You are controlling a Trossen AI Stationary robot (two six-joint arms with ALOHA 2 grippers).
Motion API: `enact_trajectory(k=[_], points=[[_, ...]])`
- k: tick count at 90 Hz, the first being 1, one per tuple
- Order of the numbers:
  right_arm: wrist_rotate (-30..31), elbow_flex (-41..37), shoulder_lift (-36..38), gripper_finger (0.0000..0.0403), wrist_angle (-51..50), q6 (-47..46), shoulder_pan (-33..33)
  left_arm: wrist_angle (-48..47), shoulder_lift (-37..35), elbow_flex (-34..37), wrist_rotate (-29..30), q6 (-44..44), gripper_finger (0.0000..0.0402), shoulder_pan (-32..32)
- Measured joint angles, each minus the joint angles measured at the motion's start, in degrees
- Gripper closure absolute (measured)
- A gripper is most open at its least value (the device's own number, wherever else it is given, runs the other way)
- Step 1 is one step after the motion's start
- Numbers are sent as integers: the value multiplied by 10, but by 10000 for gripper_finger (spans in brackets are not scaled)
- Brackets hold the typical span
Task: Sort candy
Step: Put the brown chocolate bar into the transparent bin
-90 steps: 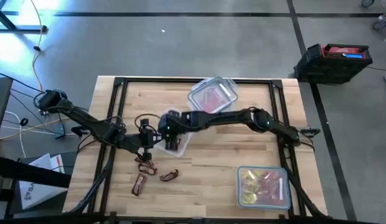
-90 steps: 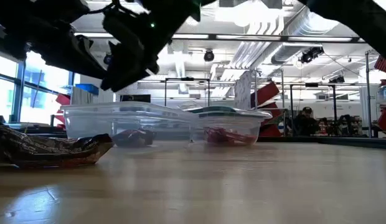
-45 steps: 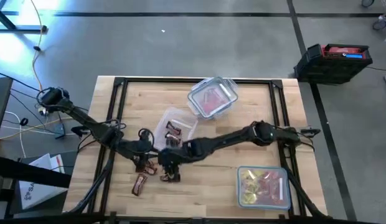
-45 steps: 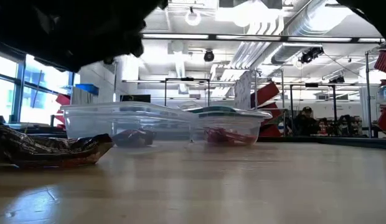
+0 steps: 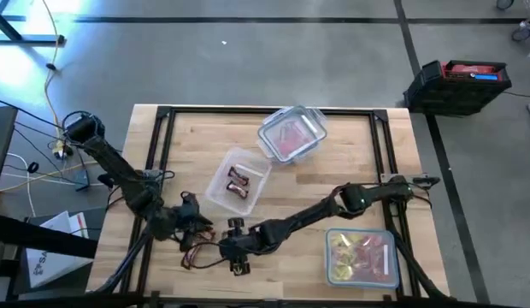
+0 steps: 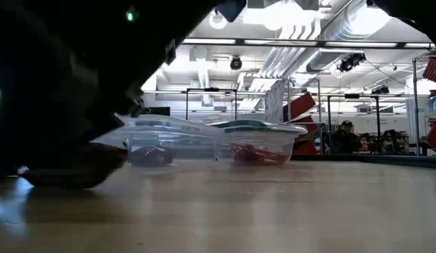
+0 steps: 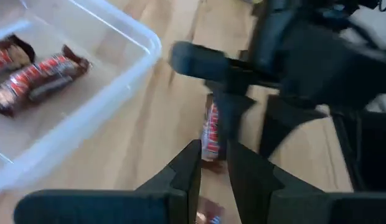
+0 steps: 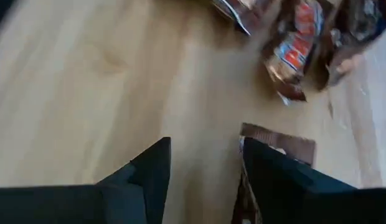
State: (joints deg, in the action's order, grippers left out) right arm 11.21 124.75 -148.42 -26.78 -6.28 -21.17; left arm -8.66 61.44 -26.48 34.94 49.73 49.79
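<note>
Loose dark brown mini bars (image 5: 193, 253) lie on the wood near the table's near left edge. My left gripper (image 5: 193, 226) is low over them, its fingers partly open and holding nothing. My right gripper (image 5: 238, 255) hovers open just right of the pile, with bare wood between its fingers (image 8: 202, 163). One brown bar (image 8: 277, 144) lies beside one of its fingers and more bars (image 8: 294, 48) lie beyond. In the low view a dark arm (image 6: 63, 98) hides the pile. My left gripper holds no bar yet; one brown bar lies beyond its parted fingertips. The fingers point toward the bar and slant down from the table's left. The bar stretches away from the fingertips, on the wood.
A clear container (image 5: 238, 184) holding two brown bars (image 7: 37, 74) sits mid-table, close to the left gripper. A container of red candy (image 5: 291, 133) stands at the far edge and one of yellow candy (image 5: 361, 257) at the near right. My right arm's gripper (image 7: 292, 56) is close in front of the left one.
My right gripper has left the middle container and swept toward the near edge, down to the loose bars. My left gripper has drawn toward the near left and dropped lower. In the low view a dark arm now covers the bar at the left.
</note>
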Motion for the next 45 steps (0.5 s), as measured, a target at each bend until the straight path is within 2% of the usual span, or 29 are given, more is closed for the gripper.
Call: enact_trajectory(k=[23,45], points=[[-3,0,2,231,-7,-58,1,-1,17,0,26,54,342,48],[34,50,20,231,-49,-19,-3,-2,17,0,33,36,342,55]])
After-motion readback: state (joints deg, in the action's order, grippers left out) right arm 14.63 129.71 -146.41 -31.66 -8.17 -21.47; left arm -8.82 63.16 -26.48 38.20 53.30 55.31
